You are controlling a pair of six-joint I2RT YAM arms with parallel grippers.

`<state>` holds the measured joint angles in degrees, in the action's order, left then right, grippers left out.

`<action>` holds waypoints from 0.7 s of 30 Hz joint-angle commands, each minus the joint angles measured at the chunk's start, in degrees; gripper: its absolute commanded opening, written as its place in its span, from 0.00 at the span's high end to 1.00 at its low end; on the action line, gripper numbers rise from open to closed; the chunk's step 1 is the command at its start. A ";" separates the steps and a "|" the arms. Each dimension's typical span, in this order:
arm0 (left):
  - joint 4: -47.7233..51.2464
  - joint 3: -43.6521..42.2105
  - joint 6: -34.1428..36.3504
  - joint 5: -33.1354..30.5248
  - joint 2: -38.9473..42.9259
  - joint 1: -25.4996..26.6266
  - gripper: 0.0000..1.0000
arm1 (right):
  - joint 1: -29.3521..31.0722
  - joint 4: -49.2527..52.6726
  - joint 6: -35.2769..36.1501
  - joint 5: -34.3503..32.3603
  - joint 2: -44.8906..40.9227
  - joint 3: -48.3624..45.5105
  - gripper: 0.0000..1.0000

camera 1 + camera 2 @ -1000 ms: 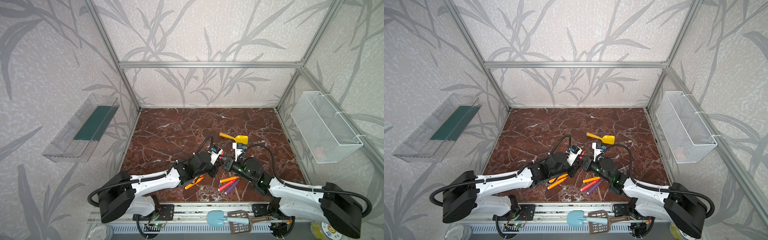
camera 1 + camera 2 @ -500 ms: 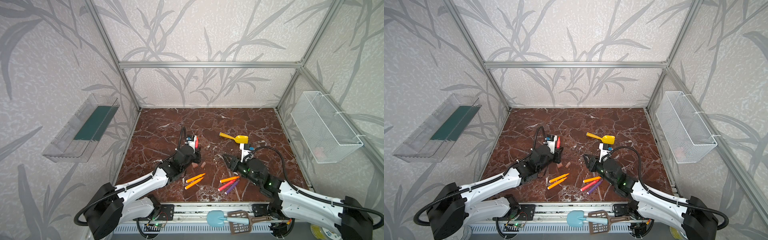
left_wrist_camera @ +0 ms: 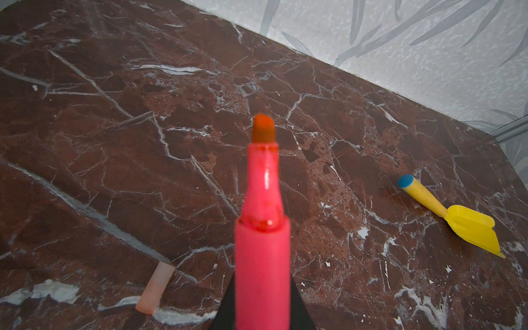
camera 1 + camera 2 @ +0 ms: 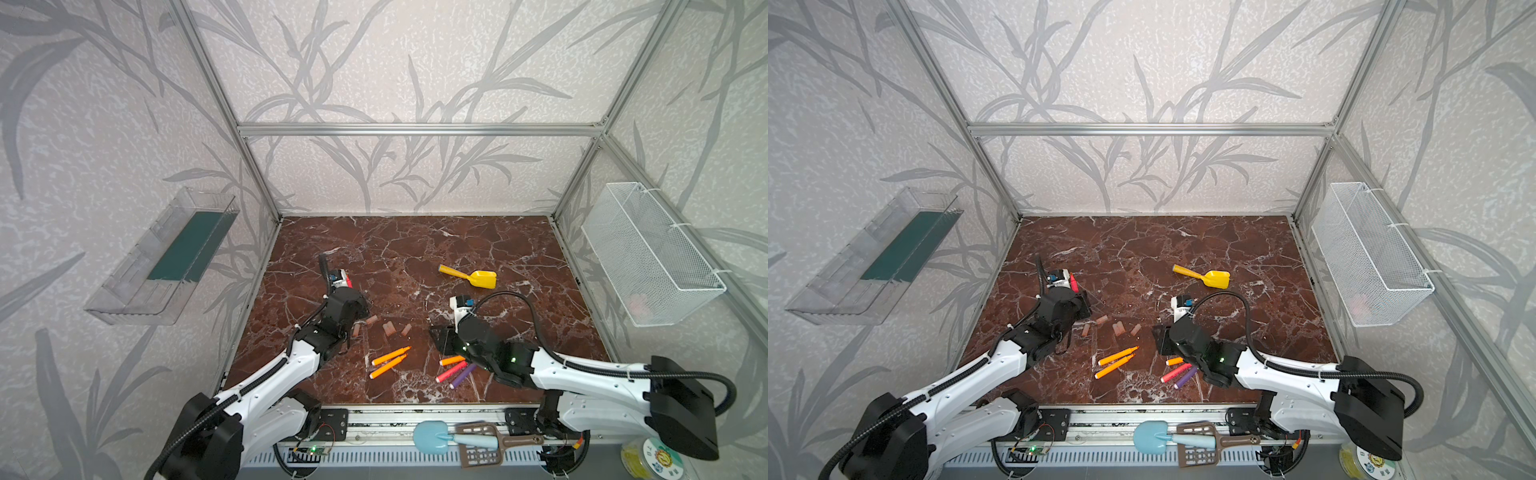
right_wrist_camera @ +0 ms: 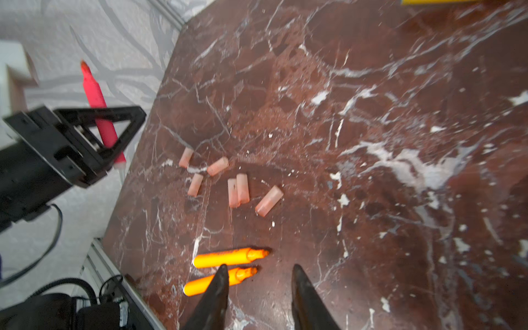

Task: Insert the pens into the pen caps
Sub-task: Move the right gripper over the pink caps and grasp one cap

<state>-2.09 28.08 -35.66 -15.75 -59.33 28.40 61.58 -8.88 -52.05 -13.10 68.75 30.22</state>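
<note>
Moved: over the last second my two pincers have drawn apart from mid-table, and the left one has swung towards the left of both top views.
Left pincer: my left gripper is pinching the red-pink pen, tip outward.
Right pincer: my right gripper is spread and empty, low in its wrist frame, beside two orange pens.
Pen caps: six pen caps lie loose on the marble table, centre frame.
Other pens: orange, pink and purple pens lie lower right of centre.

A yellow scoop lies on the tabletop.
</note>
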 commanded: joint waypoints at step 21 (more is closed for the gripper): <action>0.95 -0.13 -1.35 1.86 2.16 -0.46 1.00 | 3.64 22.81 6.17 -13.92 37.50 32.99 0.54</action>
<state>-1.67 28.08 -36.18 -13.80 -57.71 28.25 65.06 8.93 -46.61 -22.02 104.55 61.21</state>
